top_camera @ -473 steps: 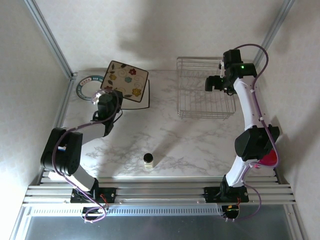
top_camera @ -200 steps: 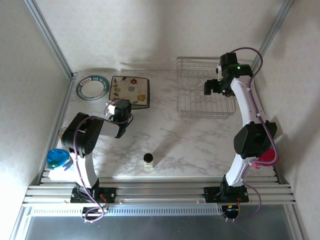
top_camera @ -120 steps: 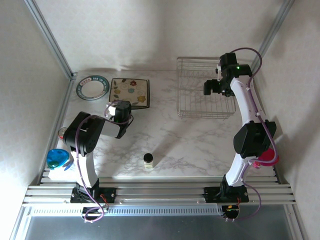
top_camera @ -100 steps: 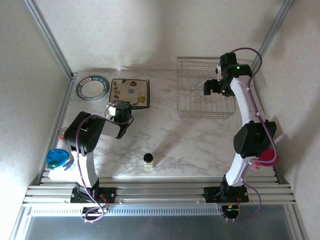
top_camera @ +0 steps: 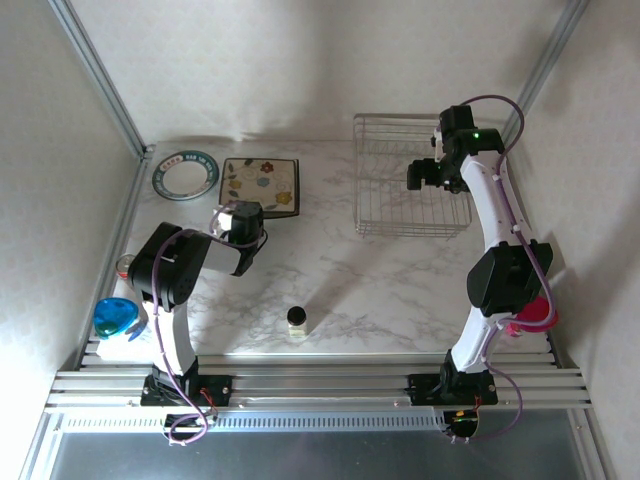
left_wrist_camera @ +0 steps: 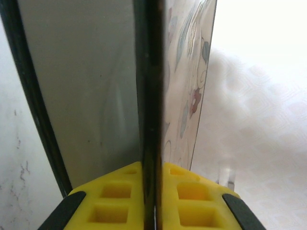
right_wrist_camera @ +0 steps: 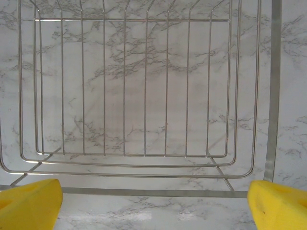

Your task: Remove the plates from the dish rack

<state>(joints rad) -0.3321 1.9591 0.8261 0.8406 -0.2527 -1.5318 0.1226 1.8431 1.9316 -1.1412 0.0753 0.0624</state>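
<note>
black-and-white arms (top_camera: pixel 490 200) — purple cables (top_camera: pixel 500 95), yellow finger pads (right_wrist_camera: pixel 29 203).

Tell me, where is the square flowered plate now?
Top view: the square plate sits far left, between the round plate and the dish rack, its near edge clamped by the left gripper.

Wire dish rack (right_wrist_camera: pixel 146 96) (shiny bare metal)

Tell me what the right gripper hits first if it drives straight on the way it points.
The dish rack: the open right gripper points into its wire floor, so those thin wires likely come first, with the marble table just beneath. Depth is unclear.
</note>
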